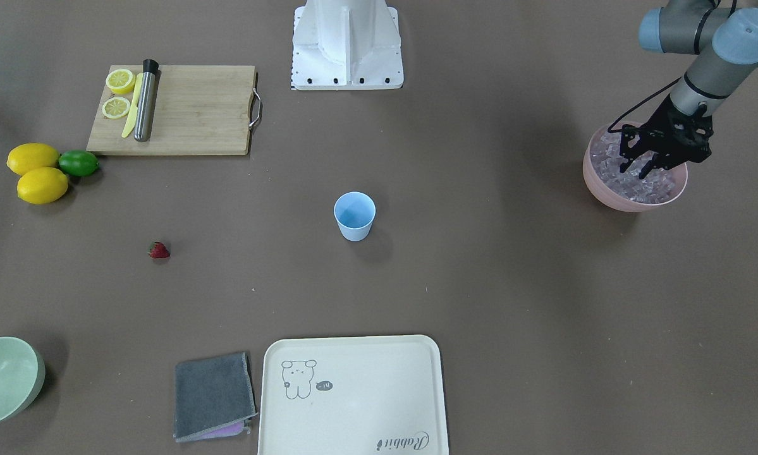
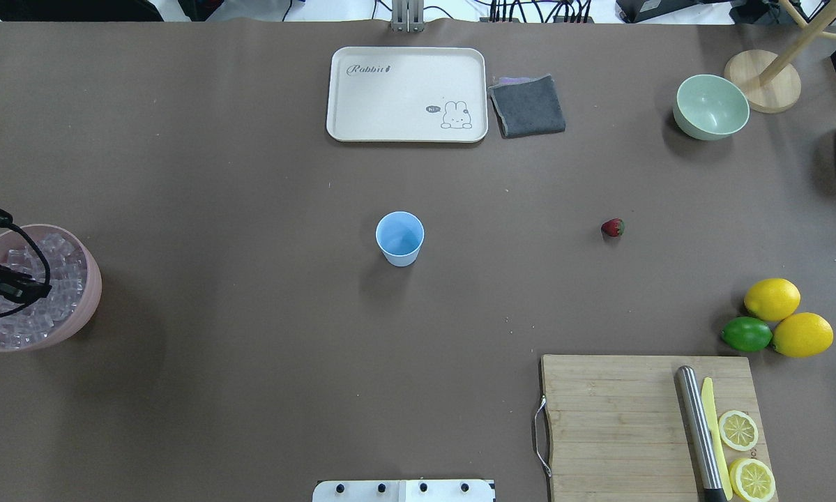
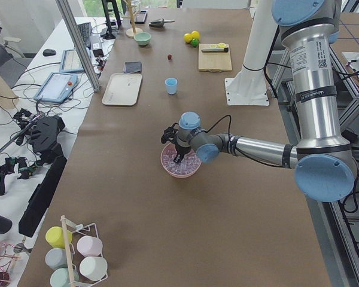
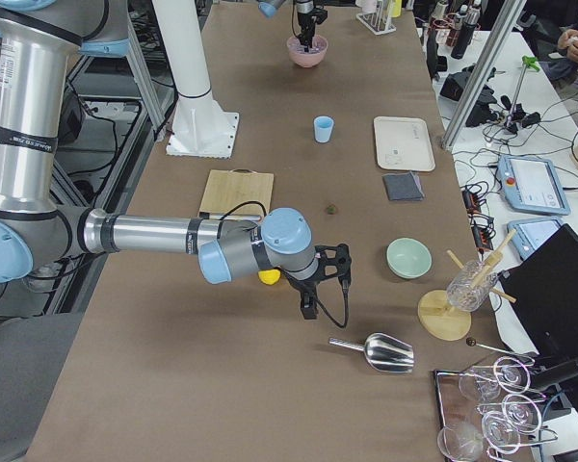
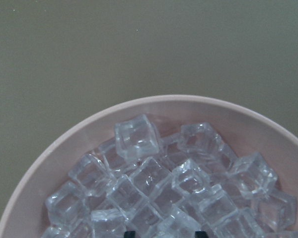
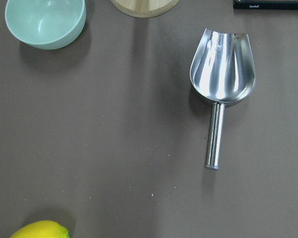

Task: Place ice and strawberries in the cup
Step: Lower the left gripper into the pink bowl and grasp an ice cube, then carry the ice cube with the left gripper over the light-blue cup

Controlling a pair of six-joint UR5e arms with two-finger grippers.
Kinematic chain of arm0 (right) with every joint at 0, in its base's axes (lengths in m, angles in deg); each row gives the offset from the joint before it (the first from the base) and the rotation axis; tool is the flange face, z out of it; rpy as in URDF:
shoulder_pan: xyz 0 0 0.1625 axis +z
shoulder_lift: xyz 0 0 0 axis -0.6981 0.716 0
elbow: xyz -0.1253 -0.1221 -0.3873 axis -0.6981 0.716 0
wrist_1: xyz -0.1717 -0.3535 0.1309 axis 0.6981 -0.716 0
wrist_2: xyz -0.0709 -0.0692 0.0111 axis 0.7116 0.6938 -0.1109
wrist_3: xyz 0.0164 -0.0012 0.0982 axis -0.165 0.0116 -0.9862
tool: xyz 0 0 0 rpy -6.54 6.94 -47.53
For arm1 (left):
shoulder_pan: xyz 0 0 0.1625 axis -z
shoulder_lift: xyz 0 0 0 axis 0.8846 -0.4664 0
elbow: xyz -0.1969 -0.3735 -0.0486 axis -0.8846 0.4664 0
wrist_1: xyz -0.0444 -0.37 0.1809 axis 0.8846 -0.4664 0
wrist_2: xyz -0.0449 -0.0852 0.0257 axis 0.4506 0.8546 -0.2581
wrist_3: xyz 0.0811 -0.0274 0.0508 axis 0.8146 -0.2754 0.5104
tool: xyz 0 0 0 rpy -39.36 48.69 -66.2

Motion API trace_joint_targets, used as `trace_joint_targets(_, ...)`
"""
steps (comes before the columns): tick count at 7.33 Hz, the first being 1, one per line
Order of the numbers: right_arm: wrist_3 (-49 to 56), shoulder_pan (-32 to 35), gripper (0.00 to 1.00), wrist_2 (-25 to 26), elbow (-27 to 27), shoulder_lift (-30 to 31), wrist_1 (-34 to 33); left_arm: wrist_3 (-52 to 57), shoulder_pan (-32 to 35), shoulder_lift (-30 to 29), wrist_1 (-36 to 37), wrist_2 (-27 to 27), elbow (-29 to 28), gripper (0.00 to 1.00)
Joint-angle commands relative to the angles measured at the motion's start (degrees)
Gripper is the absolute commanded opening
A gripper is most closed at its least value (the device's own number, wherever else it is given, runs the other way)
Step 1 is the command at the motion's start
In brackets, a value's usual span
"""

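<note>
Ice (image 5: 154, 183) sits piled in the pink bowl (image 1: 600, 189), far out on my left. Cup (image 1: 354, 217) is mid-table, strawberry (image 1: 158, 251) well apart from it. Front view: my left gripper (image 1: 638, 165) is down in the bowl, fingers partly open. Left wrist view adds the fingertips (image 5: 130, 233), apart with one cube between them; grip unconfirmed. Right gripper (image 4: 313, 289) shows only in the side view, near the metal scoop (image 6: 222, 74); it's open.
</note>
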Motion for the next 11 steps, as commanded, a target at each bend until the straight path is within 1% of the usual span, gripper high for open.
trace_joint_targets(1, 0.0, 0.0, 1.0, 0.06, 0.03, 0.0, 0.0, 0.41, 0.47, -0.56, 0.12, 0.58, 0.14, 0.0)
trace_joint_targets(2, 0.0, 0.0, 1.0, 0.06, 0.03, 0.0, 0.0, 0.41, 1.43, -1.78, 0.73, 1.36, 0.14, 0.0)
trace_joint_targets(4, 0.0, 0.0, 1.0, 0.06, -0.06, -0.09, 0.0, 0.59, 8.97, -7.04, 2.76, 7.23, -0.56, 0.0)
trace_joint_targets(5, -0.09, 0.0, 1.0, 0.06, -0.06, -0.09, 0.0, 0.5, 11.52, -10.2, 4.67, 11.0, -0.56, 0.0)
trace_joint_targets(6, -0.09, 0.0, 1.0, 0.06, -0.06, -0.17, 0.0, -0.2, 12.77, -14.32, 7.83, 12.08, -0.21, 0.0)
trace_joint_targets(7, -0.09, 0.0, 1.0, 0.06, -0.06, -0.26, 0.0, -1.51, 12.43, -18.97, 11.16, 12.18, -0.56, 0.0)
trace_joint_targets(8, -0.09, 0.0, 1.0, 0.06, -0.06, -0.26, 0.0, -10.22, 10.95, -25.37, 13.2, 12.09, -1.0, 0.0)
trace_joint_targets(9, -0.09, 0.0, 1.0, -0.02, -0.06, -0.26, 0.0, -17.53, 5.97, -29.61, 13.22, 11.4, -1.35, 0.0)
trace_joint_targets(10, 0.0, 0.0, 1.0, 0.06, -0.06, -0.35, 0.0, -23.0, 1.31, -33.4, 13.22, 8.35, -2.14, 0.0)
trace_joint_targets(11, -0.09, 0.0, 1.0, 0.06, -0.06, -0.35, -0.09, -24.88, -1.78, -35.87, 13.04, 5.1, -3.45, 0.0)
